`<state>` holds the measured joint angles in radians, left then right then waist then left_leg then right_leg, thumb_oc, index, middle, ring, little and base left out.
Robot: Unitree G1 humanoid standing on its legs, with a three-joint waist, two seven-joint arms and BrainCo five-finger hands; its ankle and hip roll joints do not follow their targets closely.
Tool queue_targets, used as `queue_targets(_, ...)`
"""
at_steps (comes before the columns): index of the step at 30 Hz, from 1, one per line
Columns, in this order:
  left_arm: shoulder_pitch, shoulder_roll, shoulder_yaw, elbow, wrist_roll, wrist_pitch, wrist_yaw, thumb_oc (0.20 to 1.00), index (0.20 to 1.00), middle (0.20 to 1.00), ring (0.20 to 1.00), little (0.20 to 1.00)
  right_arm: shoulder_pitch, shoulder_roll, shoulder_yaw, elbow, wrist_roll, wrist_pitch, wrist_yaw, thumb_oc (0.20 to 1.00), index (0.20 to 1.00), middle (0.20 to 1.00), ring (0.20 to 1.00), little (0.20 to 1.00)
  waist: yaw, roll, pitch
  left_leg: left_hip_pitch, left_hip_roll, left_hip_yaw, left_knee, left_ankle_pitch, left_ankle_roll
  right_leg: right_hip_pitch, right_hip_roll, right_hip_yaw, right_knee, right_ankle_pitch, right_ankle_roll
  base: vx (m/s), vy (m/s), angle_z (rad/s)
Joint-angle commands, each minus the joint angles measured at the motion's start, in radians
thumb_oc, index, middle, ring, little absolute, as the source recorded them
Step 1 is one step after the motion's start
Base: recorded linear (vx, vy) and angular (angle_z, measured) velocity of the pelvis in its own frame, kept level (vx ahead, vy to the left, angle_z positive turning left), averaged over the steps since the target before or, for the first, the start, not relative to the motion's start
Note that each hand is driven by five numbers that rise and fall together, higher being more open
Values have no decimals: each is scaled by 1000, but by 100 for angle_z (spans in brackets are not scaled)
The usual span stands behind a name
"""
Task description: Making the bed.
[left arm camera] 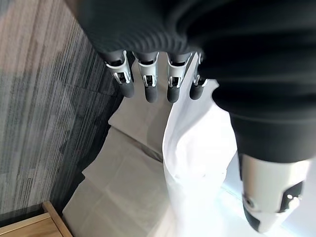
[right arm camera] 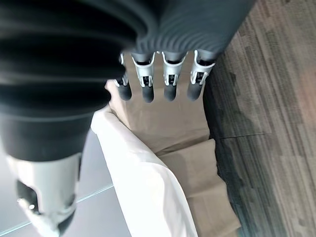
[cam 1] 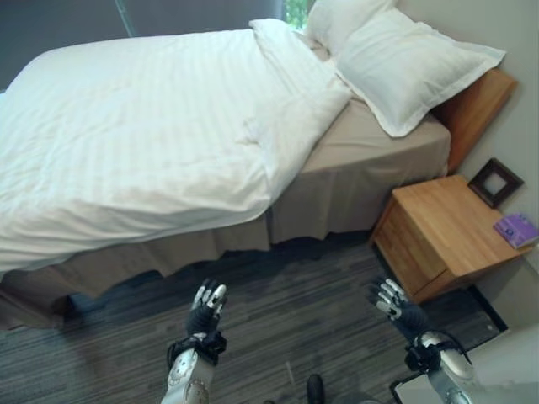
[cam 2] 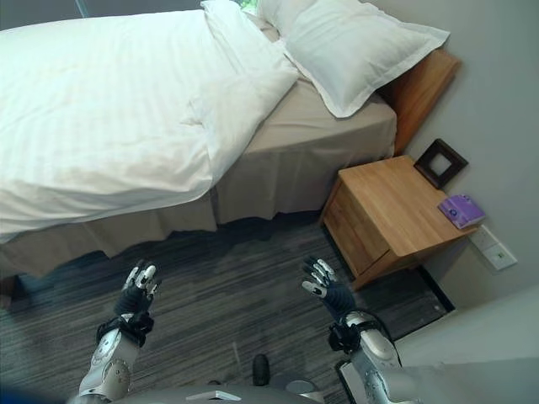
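A white striped duvet (cam 1: 143, 135) covers most of the bed, its near edge hanging over the side. Its top corner (cam 1: 295, 118) is folded back, baring the beige sheet (cam 1: 370, 143) near the head. Two white pillows (cam 1: 404, 59) lean against the wooden headboard (cam 1: 476, 105). A beige bed skirt (cam 1: 337, 202) hangs to the floor. My left hand (cam 1: 206, 307) and right hand (cam 1: 392, 301) are raised over the dark carpet, short of the bed, both open and holding nothing. The left hand's fingers (left arm camera: 148, 81) and the right hand's fingers (right arm camera: 168, 79) are straight.
A wooden nightstand (cam 1: 446, 227) stands right of the bed against the wall, carrying a dark picture frame (cam 1: 495, 181) and a purple object (cam 1: 515, 229). Dark striped carpet (cam 1: 286, 295) lies between me and the bed.
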<state>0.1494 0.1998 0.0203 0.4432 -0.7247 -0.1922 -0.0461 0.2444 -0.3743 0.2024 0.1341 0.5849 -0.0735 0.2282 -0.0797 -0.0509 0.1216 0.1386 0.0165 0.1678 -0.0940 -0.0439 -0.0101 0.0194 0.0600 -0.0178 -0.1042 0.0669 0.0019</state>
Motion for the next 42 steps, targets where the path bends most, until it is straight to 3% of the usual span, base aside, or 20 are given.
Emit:
queue_targets(1,-56,38,6,2,-3,-38,-13,1000,1000,1000,1000,1000,-24,19,-11,-21,-41,-43,4,1000,1000,1000,1000,1000,-6,-27,-25,-44,-29,-20,22,31,14,-5,-141,-38,83,-6,135,-87,80,-12)
queue_targets(5,-83,60,2,-9,20,-50,9,1000,1000,1000,1000,1000,-83,35,3,-15,-54,-61,-16,1000,1000,1000,1000,1000,-5,-1,37,-39,-21,-13,36,11,31,-192,-158,-33,441,55,208,-19,65,-38)
queue_targets(8,-85,88,14,-28,41,-63,22,1000,1000,1000,1000,1000,-116,55,12,-14,-22,-67,-25,1000,1000,1000,1000,1000,-11,4,47,8,0,-47,47,-33,4,-215,-234,-62,282,76,182,334,-130,29)
queue_targets(10,-85,111,22,-37,69,-66,29,1000,1000,1000,1000,1000,-135,51,27,-8,-22,-69,-20,1000,1000,1000,1000,1000,-15,0,58,64,26,-66,64,-68,-24,-247,-281,-81,137,141,201,528,-280,35)
queue_targets(11,-102,129,18,-41,91,-65,32,1000,1000,1000,1000,1000,-154,47,49,-12,-30,-64,-16,1000,1000,1000,1000,1000,-27,-4,53,110,58,-84,55,-79,-48,-268,-280,-70,35,142,217,551,-320,14)
queue_targets(14,-130,132,-10,-49,104,-69,27,1000,1000,1000,1000,1000,-165,36,59,-11,-31,-62,-13,1000,1000,1000,1000,1000,-48,-10,35,189,110,-141,40,-80,-73,-291,-255,18,66,142,235,524,-373,43)
queue_targets(17,-121,102,-70,-159,67,-49,11,1000,1000,1000,1000,1000,-150,14,50,-18,-39,-55,-16,1000,1000,1000,1000,1000,-56,-2,10,178,173,-182,115,31,-108,-276,-210,32,130,118,208,295,-278,77)
queue_targets(18,-121,102,-70,-159,67,-49,11,1000,1000,1000,1000,1000,-150,14,50,-18,-39,-55,-16,1000,1000,1000,1000,1000,-56,-2,10,178,174,-182,115,31,-108,-276,-210,32,130,117,207,374,-467,51)
queue_targets(19,-144,70,-60,-32,10,-44,2,1000,1000,1000,1000,1000,-177,-15,57,6,-42,-57,-24,1000,1000,1000,1000,1000,-61,-4,0,77,209,-189,375,192,-97,-232,-163,33,144,73,147,384,-525,64)
queue_targets(22,-169,47,-85,-71,-34,-41,-4,1000,1000,1000,1000,1000,-178,-41,41,7,8,-78,-36,1000,1000,1000,1000,1000,-31,-69,39,-142,199,-153,671,235,-30,-106,-136,42,98,41,67,337,-630,34)
queue_targets(23,-173,46,-90,-56,-31,-43,-10,1000,1000,1000,1000,1000,-180,-46,35,16,1,-81,-45,1000,1000,1000,1000,1000,-24,-79,55,-175,207,-125,729,232,-30,-81,-119,51,91,35,49,246,-443,-32)
queue_targets(25,-170,28,-90,-56,-36,-52,-9,1000,1000,1000,1000,1000,-179,-58,17,19,-6,-76,-52,1000,1000,1000,1000,1000,-2,-81,67,-242,144,-117,767,178,-43,-29,-105,56,68,23,44,274,-266,-39)
queue_targets(27,-168,15,-84,-47,-50,-50,-8,1000,1000,1000,1000,1000,-173,-63,8,24,-13,-72,-56,1000,1000,1000,1000,1000,-7,-84,58,-271,141,-75,738,172,-49,-10,-110,47,55,24,44,229,-120,-32)
queue_targets(29,-169,9,-79,-28,-64,-59,-9,1000,1000,1000,1000,1000,-135,-62,-26,15,7,-74,-50,1000,1000,1000,1000,1000,-13,-72,40,-284,175,25,532,184,-70,34,-114,24,41,3,50,389,-46,-95)
queue_targets(30,-168,18,-78,-15,-50,-63,-6,1000,1000,1000,1000,1000,-128,-58,-25,21,4,-76,-50,1000,1000,1000,1000,1000,-11,-64,41,-280,146,22,409,182,-69,53,-113,19,37,-7,57,326,12,-45)
queue_targets(31,-168,18,-78,-15,-50,-63,-6,1000,1000,1000,1000,1000,-128,-58,-25,21,4,-76,-50,1000,1000,1000,1000,1000,-11,-64,41,-280,146,22,409,182,-69,53,-113,19,37,-7,57,330,87,40)
queue_targets(32,-156,27,-73,-25,-41,-65,-6,1000,1000,1000,1000,1000,-117,-51,-24,23,-11,-80,-50,1000,1000,1000,1000,1000,-1,-54,32,-266,103,-12,221,189,-70,85,-109,13,26,-23,71,303,82,63)
queue_targets(34,-147,36,-58,-12,-32,-71,-4,1000,1000,1000,1000,1000,-119,-44,-22,17,-25,-84,-47,1000,1000,1000,1000,1000,15,-32,16,-270,85,-71,101,232,-87,107,-102,12,20,-40,79,371,110,10)
queue_targets(37,-135,44,-35,7,-24,-77,10,1000,1000,1000,1000,1000,-109,-32,-23,13,-40,-83,-42,1000,1000,1000,1000,1000,20,-17,5,-253,73,-88,43,261,-104,151,-107,13,19,-64,90,279,123,14)
queue_targets(42,-138,53,-5,42,-30,-84,17,1000,1000,1000,1000,1000,-116,-4,-24,15,-36,-85,-53,1000,1000,1000,1000,1000,10,-19,-29,-230,46,-21,111,159,-54,172,-174,18,26,-92,126,276,277,3)
